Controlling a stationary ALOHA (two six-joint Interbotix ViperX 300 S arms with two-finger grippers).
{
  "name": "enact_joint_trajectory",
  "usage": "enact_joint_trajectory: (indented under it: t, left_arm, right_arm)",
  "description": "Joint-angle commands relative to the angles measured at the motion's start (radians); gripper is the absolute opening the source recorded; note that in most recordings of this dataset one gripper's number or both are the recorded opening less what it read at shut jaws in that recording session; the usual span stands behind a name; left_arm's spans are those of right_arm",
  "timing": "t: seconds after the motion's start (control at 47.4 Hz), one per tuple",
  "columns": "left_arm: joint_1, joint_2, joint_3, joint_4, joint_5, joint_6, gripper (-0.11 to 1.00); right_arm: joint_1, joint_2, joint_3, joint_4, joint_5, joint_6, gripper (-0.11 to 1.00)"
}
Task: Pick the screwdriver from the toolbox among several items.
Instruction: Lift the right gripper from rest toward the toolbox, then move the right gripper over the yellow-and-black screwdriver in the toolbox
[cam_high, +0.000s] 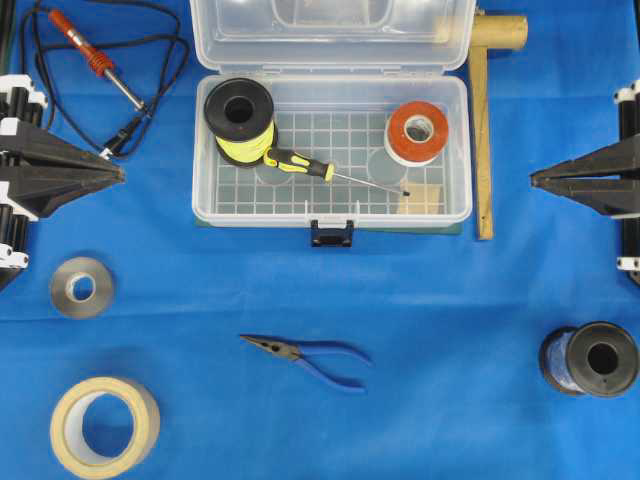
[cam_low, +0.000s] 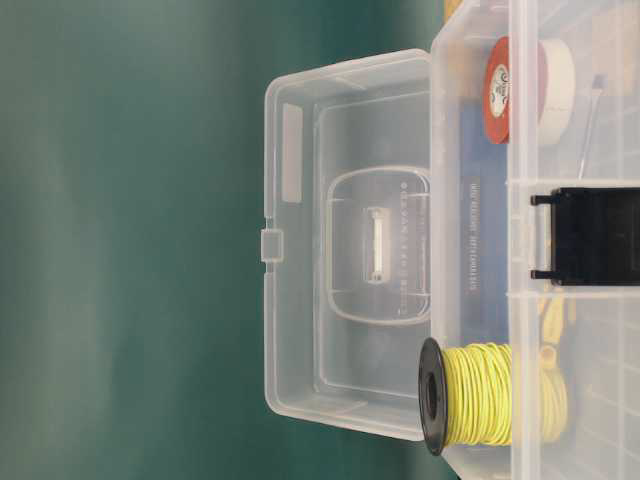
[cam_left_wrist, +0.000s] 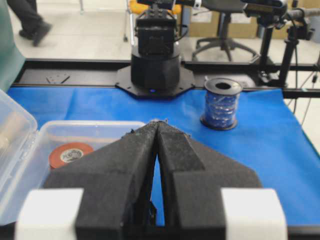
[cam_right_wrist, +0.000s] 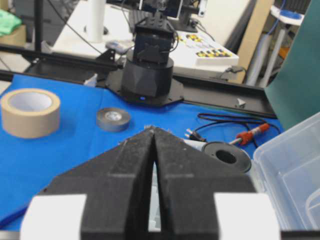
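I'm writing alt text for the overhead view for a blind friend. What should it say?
An open clear toolbox on a blue cloth holds a yellow-and-black screwdriver, a spool of yellow wire and a red-orange tape roll. Two shut black robot tools, left tool and right tool, point at it from either side.

Clear translucent plastic toolbox (cam_high: 452, 150): smooth, semi-glossy, moulded grid floor; latch dark opaque plastic. Small screwdriver with yellow-and-black handle (cam_high: 300, 163): plastic or rubbery grip, thin bright metal shaft. Blue table cover (cam_high: 420, 330): matt cloth-like sheet, faint creases. Blue-handled needle-nose pliers (cam_high: 305, 355): dull metal jaws, coated handles. Beige tape roll (cam_high: 104, 427): matt paper look. Grey tape roll (cam_high: 81, 287): slight sheen. Wooden mallet (cam_high: 484, 110): bare pale wood. Left gripper (cam_left_wrist: 158, 125) and right gripper (cam_right_wrist: 152, 131): fingers black, matt, smooth, hard-looking.
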Motion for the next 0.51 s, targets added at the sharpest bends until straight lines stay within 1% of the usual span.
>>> enact_joint_trajectory:
  t: [0.0, 0.084, 0.19, 0.337, 0.485]
  left_arm:
    - [0.0, 0.012, -0.015, -0.032, -0.002, -0.005, 0.0]
    - [-0.002, 0.012, -0.015, -0.032, -0.002, -0.005, 0.0]
    - [0.0, 0.011, -0.015, -0.032, -0.002, -0.005, 0.0]
    - [0.0, 0.012, -0.015, -0.032, 0.0, -0.003, 0.0]
    - [0.0, 0.014, -0.014, -0.032, 0.003, -0.002, 0.0]
  right_arm:
    - [-0.009, 0.008, -0.037, 0.002, -0.005, 0.006, 0.0]
    - [-0.014, 0.026, -0.067, 0.008, 0.021, 0.011, 0.0]
    - [-0.031, 0.08, -0.14, 0.009, 0.106, 0.014, 0.0]
    - [-0.087, 0.172, -0.249, 0.011, 0.241, 0.026, 0.0]
    - [-0.155, 0.296, -0.37, 0.011, 0.37, 0.069, 0.0]
